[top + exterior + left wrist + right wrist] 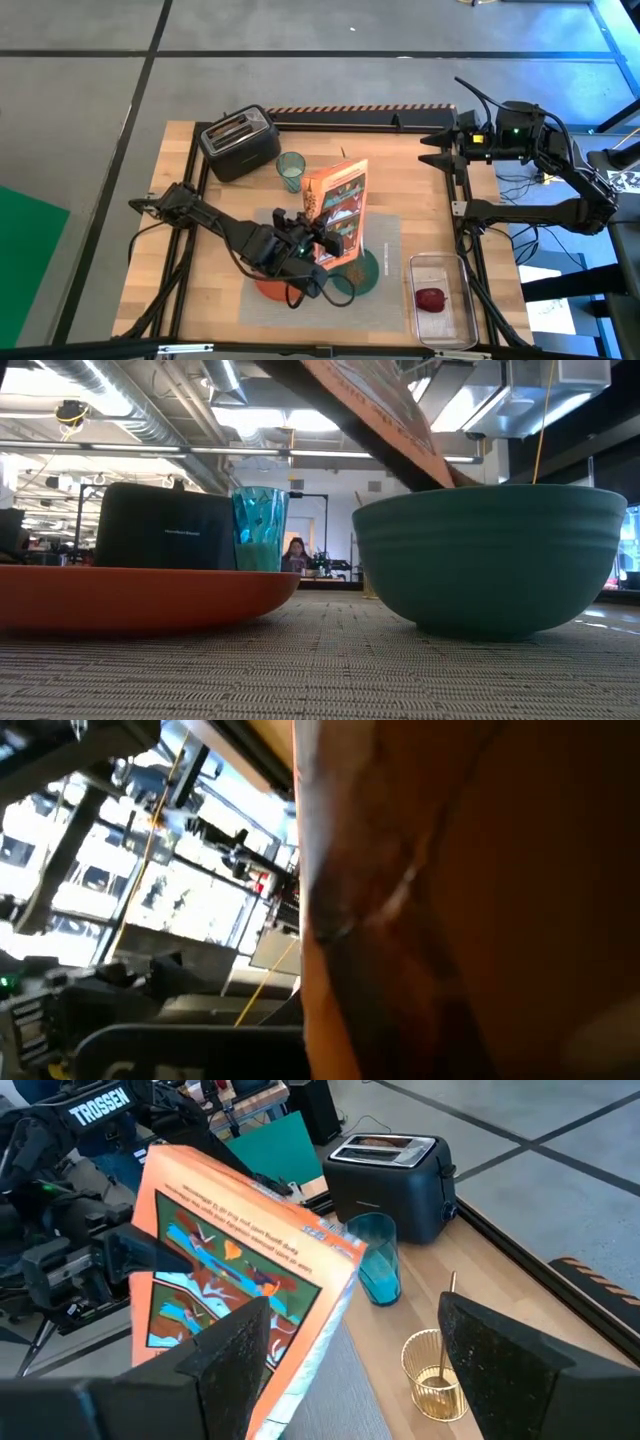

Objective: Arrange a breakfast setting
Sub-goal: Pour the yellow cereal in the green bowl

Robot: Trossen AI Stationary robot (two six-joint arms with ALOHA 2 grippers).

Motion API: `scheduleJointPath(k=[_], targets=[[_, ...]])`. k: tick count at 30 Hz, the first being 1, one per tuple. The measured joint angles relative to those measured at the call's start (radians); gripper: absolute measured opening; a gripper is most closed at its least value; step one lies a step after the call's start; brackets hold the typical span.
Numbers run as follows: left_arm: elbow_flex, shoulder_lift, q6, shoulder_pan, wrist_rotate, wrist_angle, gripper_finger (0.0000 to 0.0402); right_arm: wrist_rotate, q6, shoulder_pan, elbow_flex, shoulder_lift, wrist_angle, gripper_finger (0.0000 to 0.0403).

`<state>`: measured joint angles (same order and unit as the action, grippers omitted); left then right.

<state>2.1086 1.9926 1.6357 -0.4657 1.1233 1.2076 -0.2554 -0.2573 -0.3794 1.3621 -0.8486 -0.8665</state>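
My left fingers (318, 240) clamp a tilted cereal box (337, 208) above the teal bowl (350, 272), evidently for pouring; right fingers (360, 1370) apart, idle.

You are looking at an orange box (337, 208) showing bright blue, orange and white pictures on its front. The toaster (240, 142) is looking black with a shiny silver top. The glass (291, 170) is glowing blue-green, with a bumpy diamond pattern showing in the low view. The plate (140, 596) is shining orange and the bowl (490, 555) is showing dark teal. The placemat (320, 670) is showing a grey woven look. A red fruit (431, 299) is sitting in a clear tub (442, 262). The table (420, 205) is showing pale wood. A gold wire cup (437, 1372) is gleaming.
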Motion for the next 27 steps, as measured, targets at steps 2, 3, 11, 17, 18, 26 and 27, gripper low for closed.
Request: scheduleJointPath(k=[2, 3, 11, 17, 18, 26, 27], targets=[[0.0, 0.0, -0.008, 0.0, 0.0, 0.003, 0.0026, 0.0, 0.0, 0.0, 0.0, 0.0, 0.0, 0.028], [0.0, 0.0, -0.008, -0.001, 0.0, 0.005, 0.0026, 0.0, 0.0, 0.0, 0.0, 0.0, 0.0, 0.028], [0.0, 0.0, -0.009, -0.007, -0.027, 0.011, 0.0026, 0.0, 0.0, 0.0, 0.0, 0.0, 0.0, 0.028], [0.0, 0.004, -0.01, -0.009, -0.025, 0.001, 0.0026, 0.0, 0.0, 0.0, 0.0, 0.0, 0.0, 0.028], [0.0, 0.004, -0.021, -0.008, -0.031, 0.002, 0.0026, 0.0, 0.0, 0.0, 0.0, 0.0, 0.0, 0.028], [0.0, 0.004, -0.035, -0.004, -0.005, 0.007, 0.0026, 0.0, 0.0, 0.0, 0.0, 0.0, 0.0, 0.028], [0.0, 0.004, -0.033, -0.006, 0.0, 0.007, 0.0026, 0.0, 0.0, 0.0, 0.0, 0.0, 0.0, 0.028]])
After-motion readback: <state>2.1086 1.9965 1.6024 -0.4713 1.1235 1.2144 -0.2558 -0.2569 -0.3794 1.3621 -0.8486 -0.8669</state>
